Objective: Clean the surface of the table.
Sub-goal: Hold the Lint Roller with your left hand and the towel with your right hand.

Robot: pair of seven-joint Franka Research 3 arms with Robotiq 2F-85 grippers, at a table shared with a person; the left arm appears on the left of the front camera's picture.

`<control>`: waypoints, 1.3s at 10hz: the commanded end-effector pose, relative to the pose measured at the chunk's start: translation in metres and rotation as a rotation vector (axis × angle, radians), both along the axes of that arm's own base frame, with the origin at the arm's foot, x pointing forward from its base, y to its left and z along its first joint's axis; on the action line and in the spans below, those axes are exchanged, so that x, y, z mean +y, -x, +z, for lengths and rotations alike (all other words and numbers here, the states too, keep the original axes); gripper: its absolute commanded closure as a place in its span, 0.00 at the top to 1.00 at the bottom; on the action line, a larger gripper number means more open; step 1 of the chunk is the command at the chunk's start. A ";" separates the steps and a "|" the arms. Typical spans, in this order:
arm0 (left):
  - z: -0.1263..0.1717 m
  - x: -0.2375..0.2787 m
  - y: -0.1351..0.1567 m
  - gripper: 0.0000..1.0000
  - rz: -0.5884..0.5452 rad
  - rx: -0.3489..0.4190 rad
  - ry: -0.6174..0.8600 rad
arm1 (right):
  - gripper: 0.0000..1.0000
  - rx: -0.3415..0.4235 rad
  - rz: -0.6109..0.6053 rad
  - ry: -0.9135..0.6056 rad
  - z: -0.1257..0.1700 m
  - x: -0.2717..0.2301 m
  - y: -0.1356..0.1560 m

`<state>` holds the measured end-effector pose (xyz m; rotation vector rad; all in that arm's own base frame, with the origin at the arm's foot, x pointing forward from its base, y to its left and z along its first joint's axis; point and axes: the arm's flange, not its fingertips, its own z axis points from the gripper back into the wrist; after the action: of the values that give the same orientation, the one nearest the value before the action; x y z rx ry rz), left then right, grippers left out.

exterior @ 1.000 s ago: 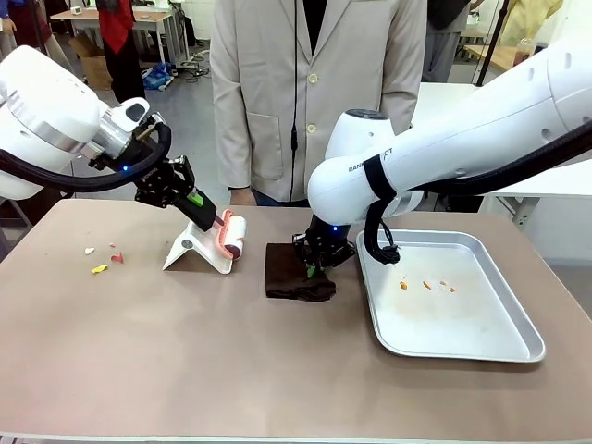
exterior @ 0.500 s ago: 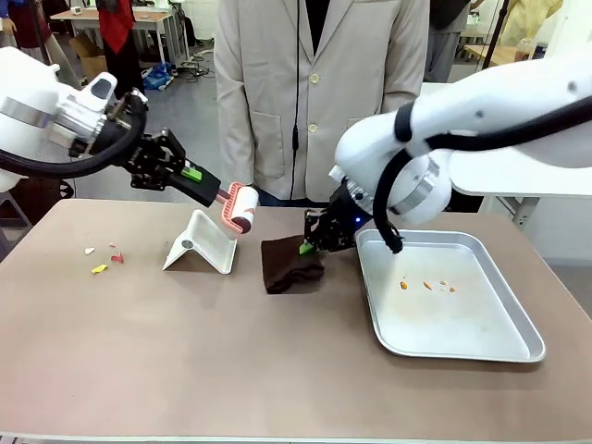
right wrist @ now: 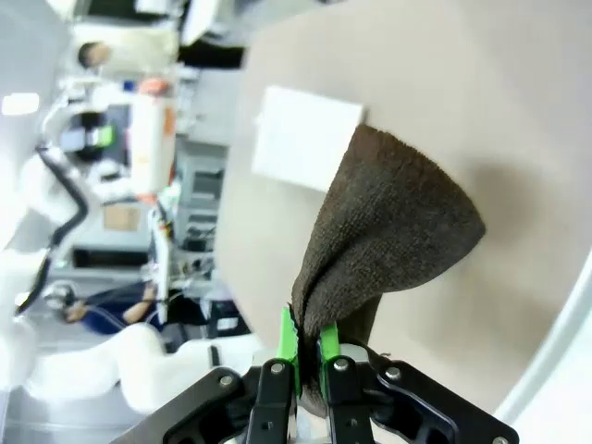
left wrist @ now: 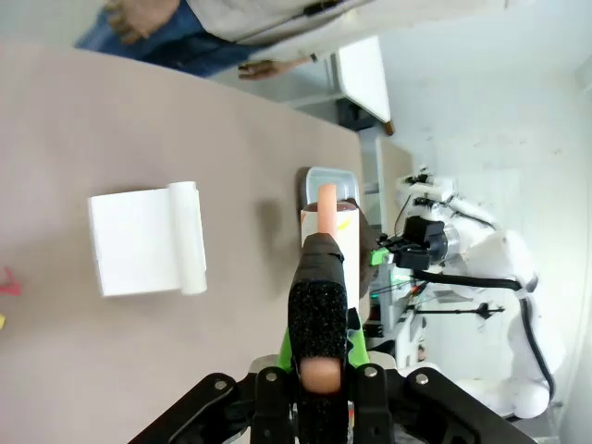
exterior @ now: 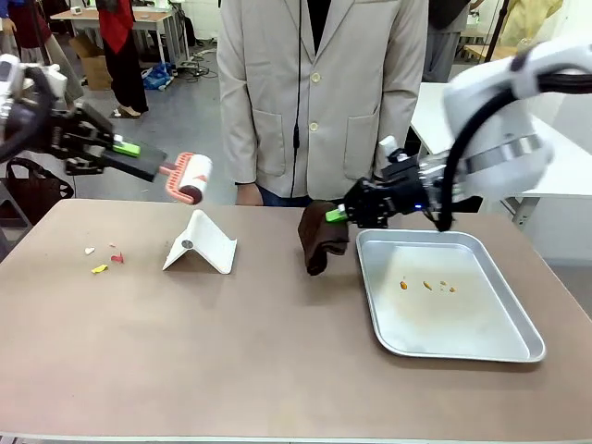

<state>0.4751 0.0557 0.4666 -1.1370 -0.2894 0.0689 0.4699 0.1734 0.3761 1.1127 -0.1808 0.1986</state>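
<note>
Left claw (exterior: 146, 159) is clamped on the lint roller (exterior: 190, 176), upper left of frame. We see crumbs (exterior: 102, 260) at the left of the tabletop (exterior: 231, 351), down below it, so it's nearer than our right claw (exterior: 344, 215), pinching the cloth (exterior: 319, 239) mid-frame.

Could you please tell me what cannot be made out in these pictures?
- Front view: the scraps on the table and the bits in the tray are too small to identify.
- Left wrist view: the lint roller, clamped in the left gripper, points away, so its handle hides most of the roll.
- Right wrist view: the room beyond the cloth in the right gripper is blurred.
</note>
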 end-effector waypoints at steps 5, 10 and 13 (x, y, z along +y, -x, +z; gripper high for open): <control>-0.028 0.220 0.036 0.13 0.005 0.060 0.096 | 0.08 -0.055 -0.156 -0.329 0.034 -0.190 0.107; -0.077 0.315 0.057 0.13 0.152 0.049 0.147 | 0.08 -0.135 -0.338 -0.219 0.004 -0.286 0.167; -0.087 0.320 0.062 0.13 0.175 0.091 0.125 | 0.08 -0.141 -0.377 -0.222 -0.009 -0.291 0.172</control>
<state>0.4087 0.3838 0.3690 -1.2456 -0.3254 0.3153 0.3254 -0.1480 0.3785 1.2732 -0.5040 -0.0975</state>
